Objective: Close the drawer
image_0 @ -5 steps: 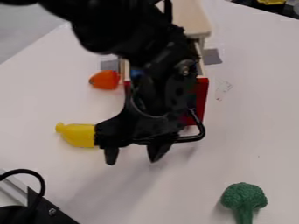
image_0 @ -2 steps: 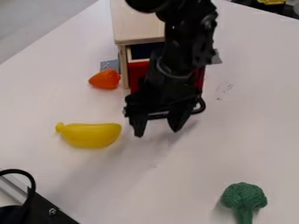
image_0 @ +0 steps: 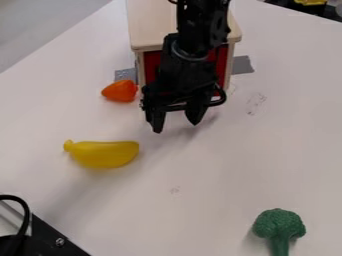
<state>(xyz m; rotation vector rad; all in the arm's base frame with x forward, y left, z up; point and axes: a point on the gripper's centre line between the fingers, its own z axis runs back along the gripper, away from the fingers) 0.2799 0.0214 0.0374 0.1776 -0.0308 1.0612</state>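
Note:
The gripper (image_0: 176, 125) hangs in front of the wooden cabinet (image_0: 152, 30), its two fingers apart with nothing between them. Behind the gripper, the drawer's red front (image_0: 152, 65) sits at the cabinet's front opening, about level with its side walls. The arm covers the middle of that red front, so the contact between them is hidden.
An orange toy (image_0: 120, 91) lies just left of the cabinet. The yellow banana (image_0: 103, 154) is at left, nearer the camera. Green broccoli (image_0: 278, 227) stands at lower right, and a black metal part (image_0: 50, 240) occupies the lower left corner.
The gripper has moved back toward the cabinet. The red drawer front, which stuck out earlier, has slid in to the cabinet's face. The banana and cabinet top are less covered by the arm.

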